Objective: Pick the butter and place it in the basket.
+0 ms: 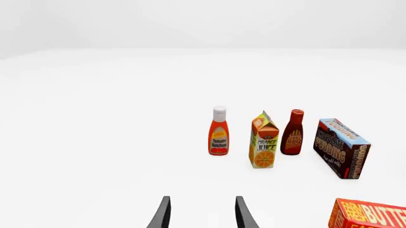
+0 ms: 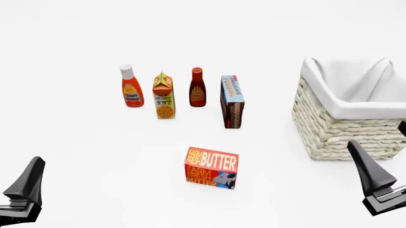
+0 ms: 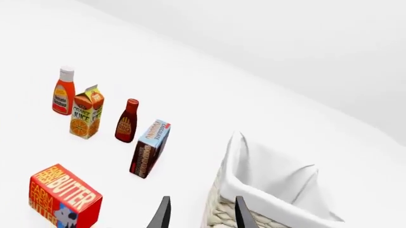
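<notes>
Bottles, the juice carton point(image 2: 163, 96) and the pudding box point(image 2: 232, 101) are lined up above the butter point(image 2: 211, 167), set lengthwise across centre frame; both grippers point(image 1: 201, 213) point(image 3: 201, 213) are seen parted, empty.

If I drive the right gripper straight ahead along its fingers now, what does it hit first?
Most likely the basket: in the right wrist view its near rim sits directly ahead of the open right gripper, slightly off toward one finger. The butter lies well off that line. Depth is hard to judge.
</notes>
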